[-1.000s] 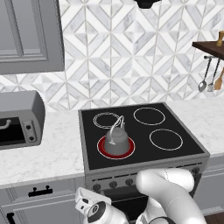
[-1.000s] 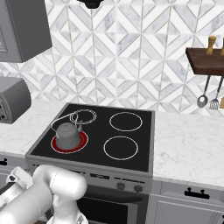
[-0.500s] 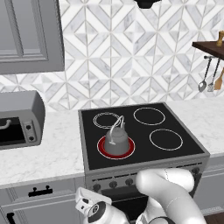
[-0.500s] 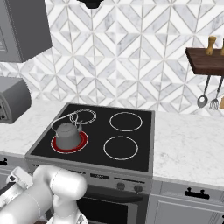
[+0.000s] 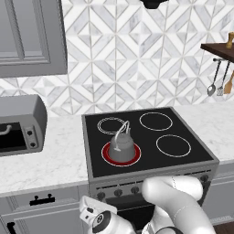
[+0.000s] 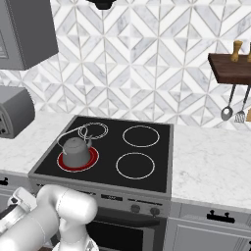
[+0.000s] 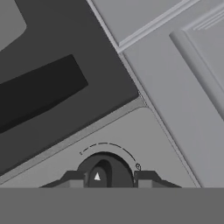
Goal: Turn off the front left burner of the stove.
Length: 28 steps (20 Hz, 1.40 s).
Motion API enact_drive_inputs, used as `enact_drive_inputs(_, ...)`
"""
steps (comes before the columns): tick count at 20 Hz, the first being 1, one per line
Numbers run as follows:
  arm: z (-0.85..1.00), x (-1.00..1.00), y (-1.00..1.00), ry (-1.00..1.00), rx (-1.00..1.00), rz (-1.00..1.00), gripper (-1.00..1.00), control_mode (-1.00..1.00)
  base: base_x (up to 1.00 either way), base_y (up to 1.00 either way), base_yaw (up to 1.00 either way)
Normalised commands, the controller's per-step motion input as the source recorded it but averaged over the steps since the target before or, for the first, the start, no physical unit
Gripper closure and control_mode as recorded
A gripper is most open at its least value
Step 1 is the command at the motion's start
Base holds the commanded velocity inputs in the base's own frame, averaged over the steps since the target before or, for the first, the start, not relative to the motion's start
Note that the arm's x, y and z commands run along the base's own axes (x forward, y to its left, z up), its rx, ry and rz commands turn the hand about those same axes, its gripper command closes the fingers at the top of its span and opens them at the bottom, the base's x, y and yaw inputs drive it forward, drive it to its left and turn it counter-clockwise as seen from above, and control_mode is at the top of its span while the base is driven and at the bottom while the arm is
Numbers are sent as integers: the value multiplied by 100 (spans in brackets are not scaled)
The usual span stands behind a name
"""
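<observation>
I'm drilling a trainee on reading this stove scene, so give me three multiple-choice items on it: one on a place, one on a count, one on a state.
1. Where does the grey kettle stand?
A. on the front left burner
B. on the marble counter
C. on the wooden shelf

2. How many rings are marked on the black glass top of the stove?
A. two
B. four
C. six

3. What state is the front left burner in?
A. outlined in white
B. hidden under a lid
C. filled red

Answers:
1. A: both base views show the kettle sitting inside that wide ring.
2. B: three white-outlined rings and one red one show on the glass.
3. C: red shows around the kettle's base, so the burner looks on; in the hand view the gripper sits with a fingertip on each side of a dark knob.
</observation>
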Motion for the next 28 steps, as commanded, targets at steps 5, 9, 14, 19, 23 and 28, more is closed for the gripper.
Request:
enact_drive_inputs(5, 0, -1, -32, 0, 7, 0, 100, -100, 0, 0, 0)
enact_drive_inputs(9, 0, -1, -48, 0, 27, 3, 100, -100, 0, 0, 0)
enact_drive_inputs(14, 13, 0, -29, -1, 32, 1, 100, -100, 0, 0, 0)
enact_drive_inputs(19, 28, 0, -7, -8, 34, 0, 100, -100, 0, 0, 0)
enact_drive_inputs(23, 32, 0, -1, -12, 42, 0, 100, -100, 0, 0, 0)
enact_drive_inputs(28, 22, 0, -3, -17, 43, 0, 100, -100, 0, 0, 0)
